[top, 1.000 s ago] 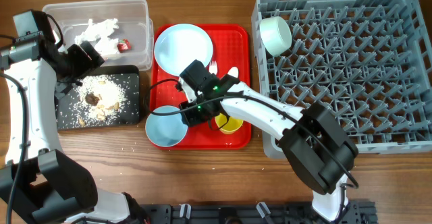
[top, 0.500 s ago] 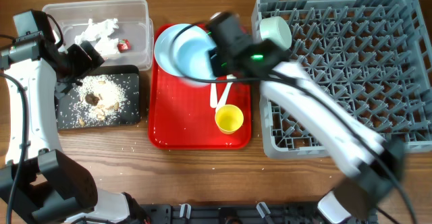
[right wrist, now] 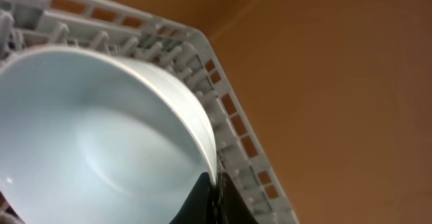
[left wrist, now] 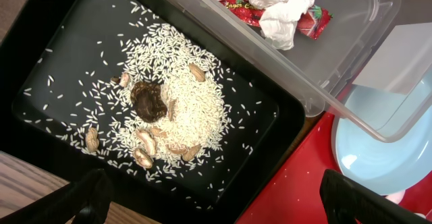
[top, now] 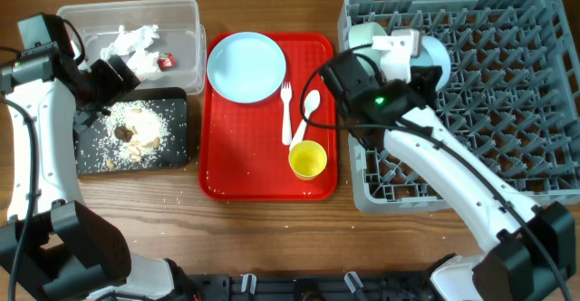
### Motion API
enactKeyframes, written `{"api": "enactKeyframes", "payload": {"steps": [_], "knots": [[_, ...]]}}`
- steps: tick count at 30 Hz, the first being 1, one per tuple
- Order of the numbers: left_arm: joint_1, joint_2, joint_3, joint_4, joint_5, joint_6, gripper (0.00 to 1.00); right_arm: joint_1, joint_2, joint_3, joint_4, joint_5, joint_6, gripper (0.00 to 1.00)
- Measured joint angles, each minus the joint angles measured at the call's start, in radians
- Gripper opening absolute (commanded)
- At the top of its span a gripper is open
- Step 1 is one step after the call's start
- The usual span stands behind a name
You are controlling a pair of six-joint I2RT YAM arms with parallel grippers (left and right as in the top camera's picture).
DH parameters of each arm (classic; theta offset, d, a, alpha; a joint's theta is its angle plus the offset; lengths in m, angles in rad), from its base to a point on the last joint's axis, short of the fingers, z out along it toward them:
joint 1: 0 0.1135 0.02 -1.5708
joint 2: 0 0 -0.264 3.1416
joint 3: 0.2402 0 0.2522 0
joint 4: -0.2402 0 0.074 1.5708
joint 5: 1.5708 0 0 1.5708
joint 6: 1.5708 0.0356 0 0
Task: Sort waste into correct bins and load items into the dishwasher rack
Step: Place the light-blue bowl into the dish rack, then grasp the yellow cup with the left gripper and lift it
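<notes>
Your right pincer (right wrist: 206,198) is clamped on the blue bowl's (right wrist: 88,136) rim at the rack's (right wrist: 236,140) corner, with the green bowl (top: 362,38) just beside it and partly hidden by your arm. Your left pincer (left wrist: 214,190) hangs, fingers wide apart, over the rice (left wrist: 182,102) in the black tray (left wrist: 54,55), beside the tub (left wrist: 351,55) of wrappers (left wrist: 280,8). The plate (top: 246,67), fork (top: 287,115), spoon (top: 309,109) and cup (top: 307,160) lie on the red tray (top: 236,169), between rack and black tray.

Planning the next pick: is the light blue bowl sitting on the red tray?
No, the light blue bowl is over the dishwasher rack, its rim pinched in the right gripper.
</notes>
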Motion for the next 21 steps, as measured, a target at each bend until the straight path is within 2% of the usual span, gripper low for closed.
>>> {"api": "enactKeyframes", "payload": {"steps": [5, 10, 17, 21], "knots": [[0.000, 0.000, 0.000, 0.000, 0.000, 0.000, 1.00, 0.000, 0.033, -0.107, 0.183, -0.017, -0.103, 0.04], [0.000, 0.000, 0.000, 0.000, 0.000, 0.000, 1.00, 0.000, 0.123, -0.121, 0.207, -0.019, -0.133, 0.04], [0.000, 0.000, 0.000, 0.000, 0.000, 0.000, 1.00, 0.049, 0.141, -0.121, 0.201, -0.013, -0.175, 0.06], [0.000, 0.000, 0.000, 0.000, 0.000, 0.000, 1.00, 0.122, 0.141, -0.121, 0.203, -0.032, -0.238, 0.23]]}}
